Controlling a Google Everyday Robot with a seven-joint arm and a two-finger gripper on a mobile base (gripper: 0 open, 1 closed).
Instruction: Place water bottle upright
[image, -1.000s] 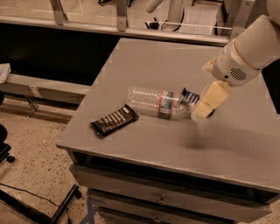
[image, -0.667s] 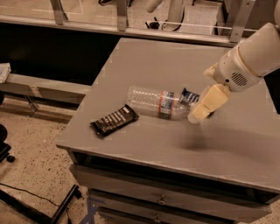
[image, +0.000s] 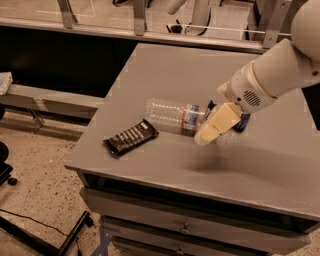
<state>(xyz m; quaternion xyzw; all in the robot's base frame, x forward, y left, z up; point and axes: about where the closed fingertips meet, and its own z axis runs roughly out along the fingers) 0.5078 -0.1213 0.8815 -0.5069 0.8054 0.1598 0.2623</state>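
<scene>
The step in hand looks like the approach to the grasp: the water bottle (image: 172, 114) lies on its side on the grey table (image: 165, 65), not yet lifted and not yet stood up, so the real work of the task is still ahead. The gripper (image: 214, 127) hangs just at the bottle's neck end, its cream tip overlapping the spot where the cap would be, so the cap itself is hidden. Whether the gripper is spread, closed or already touching the plastic, I cannot tell from this angle. Seen from the gripper, the bottle runs away to the left with its ribbed base farthest off and its red, white and blue label band immediately beside the tip. A black snack bar (image: 131, 138) lies farther out beyond the base and nearer the table's front edge, apart from the bottle. A dark blue wrapper (image: 243, 122) peeks out on the gripper's other side, partly covered by the wrist. The next move, as I judge it, calls for a firm hold around the neck or upper body, then a lift and a swing of the base downward, so that the bottle can be set on its bottom without rolling or slipping. The thin plastic may give under pressure. The arm (image: 280, 70) comes in from the upper right, its white forearm sloping down and leftward, the wrist bent so the gripper points down toward the table.
</scene>
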